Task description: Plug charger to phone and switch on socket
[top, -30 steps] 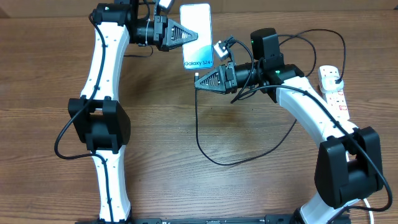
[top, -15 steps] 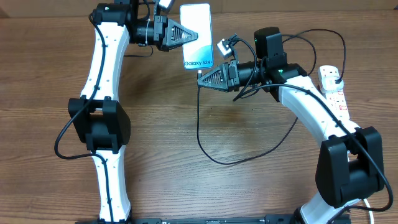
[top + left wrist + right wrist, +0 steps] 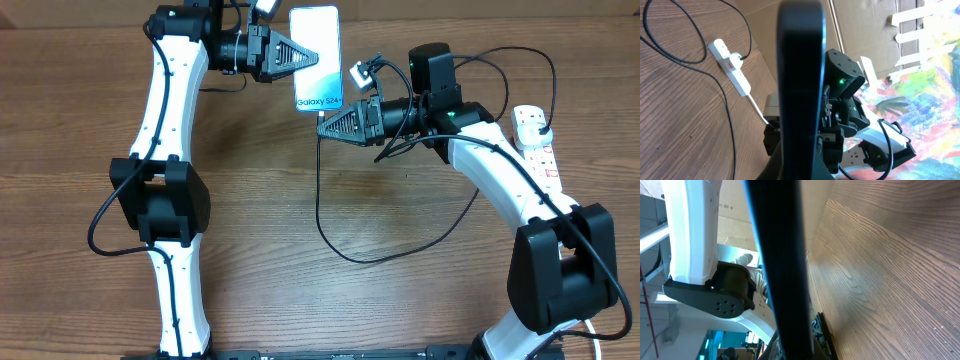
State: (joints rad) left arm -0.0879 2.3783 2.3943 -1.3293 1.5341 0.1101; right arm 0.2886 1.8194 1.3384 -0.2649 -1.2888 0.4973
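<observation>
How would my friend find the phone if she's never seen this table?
Look at the wooden table, at the middle of its far edge. The phone is held up in the air there, by the left claw's tip. It is the only flat thing with a glowing light-blue screen, with "Galaxy S24" written along its bottom.

The only readable text is "Galaxy S24", in dark letters along the near edge of the light-blue screen of the phone (image 3: 322,35). The red markings on the socket (image 3: 540,152), at the right, are too small to read
</observation>
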